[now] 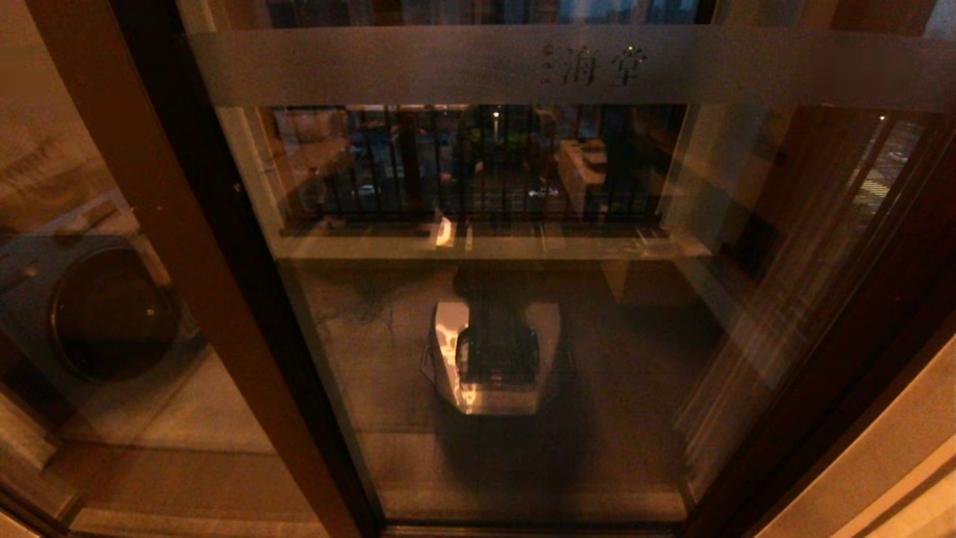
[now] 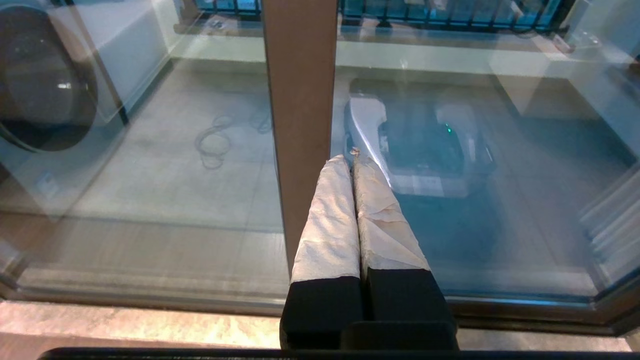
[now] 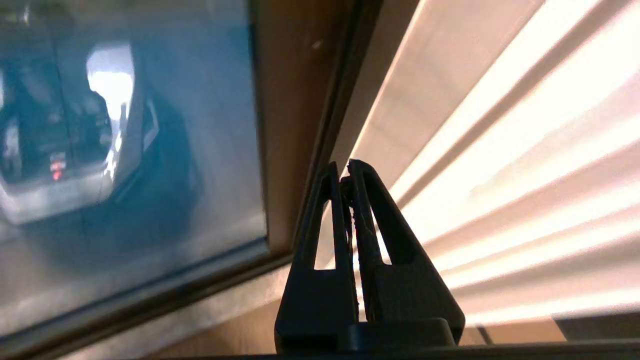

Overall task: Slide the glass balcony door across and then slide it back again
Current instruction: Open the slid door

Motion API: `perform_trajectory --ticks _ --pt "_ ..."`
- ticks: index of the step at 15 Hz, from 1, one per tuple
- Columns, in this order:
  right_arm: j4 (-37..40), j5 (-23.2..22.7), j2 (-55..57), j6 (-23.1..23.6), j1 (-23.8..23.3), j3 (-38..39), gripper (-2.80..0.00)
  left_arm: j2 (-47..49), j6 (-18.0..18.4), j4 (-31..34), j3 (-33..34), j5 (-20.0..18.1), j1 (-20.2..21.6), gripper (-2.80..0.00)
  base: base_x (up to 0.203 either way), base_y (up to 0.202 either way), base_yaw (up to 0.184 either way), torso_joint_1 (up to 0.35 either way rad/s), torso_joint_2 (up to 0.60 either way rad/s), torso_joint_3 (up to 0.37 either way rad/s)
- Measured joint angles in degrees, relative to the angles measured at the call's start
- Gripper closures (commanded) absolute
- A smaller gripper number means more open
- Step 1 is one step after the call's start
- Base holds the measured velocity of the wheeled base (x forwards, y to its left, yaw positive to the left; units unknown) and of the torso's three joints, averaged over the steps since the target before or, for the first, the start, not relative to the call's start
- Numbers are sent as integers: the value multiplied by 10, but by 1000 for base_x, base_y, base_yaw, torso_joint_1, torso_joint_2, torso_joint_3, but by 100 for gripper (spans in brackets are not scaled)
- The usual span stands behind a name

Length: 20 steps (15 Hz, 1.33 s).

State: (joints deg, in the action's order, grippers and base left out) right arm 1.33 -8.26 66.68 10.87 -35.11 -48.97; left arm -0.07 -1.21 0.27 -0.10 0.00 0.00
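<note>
The glass balcony door (image 1: 373, 67) fills the head view, a clear pane with a frosted band of Chinese characters (image 1: 597, 66) near its top. A brown stile (image 1: 187, 261) runs down its left side and a dark stile (image 1: 859, 336) down its right. Neither gripper shows in the head view. In the left wrist view, my left gripper (image 2: 350, 159) is shut with nothing between its white-wrapped fingers (image 2: 327, 225). Its tips sit right beside the brown stile (image 2: 300, 100), in front of the glass (image 2: 525, 225). My right gripper (image 3: 345, 170) is shut and empty, close to the door's right frame (image 3: 282, 125).
A front-loading washing machine (image 1: 112, 310) stands behind the left glass panel. A balcony railing (image 1: 478, 172) and ledge lie beyond the glass, which mirrors my own base (image 1: 497, 359). The floor track (image 2: 150, 295) runs along the bottom. A pale curtain hanging in folds borders the right side.
</note>
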Motion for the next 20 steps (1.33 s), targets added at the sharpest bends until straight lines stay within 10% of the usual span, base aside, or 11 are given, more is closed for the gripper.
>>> perform_trajectory --ticks 7,16,17,20 --pt "-151 -119 159 6 -62 -68 0 11 1 1 -1 -1 0 0 0 0 0 0 0 0" --pt "-89 -63 174 18 17 -82 0 1 1 1 -1 -1 0 0 0 0 0 0 0 0" --pt "-90 -63 177 17 20 -83 -280 1 1 0 -1 -1 0 0 0 0 0 0 0 0" --pt "-91 -66 197 13 22 -105 -280 1 0 -2 -1 0 0 0 0 0 0 0 0 0"
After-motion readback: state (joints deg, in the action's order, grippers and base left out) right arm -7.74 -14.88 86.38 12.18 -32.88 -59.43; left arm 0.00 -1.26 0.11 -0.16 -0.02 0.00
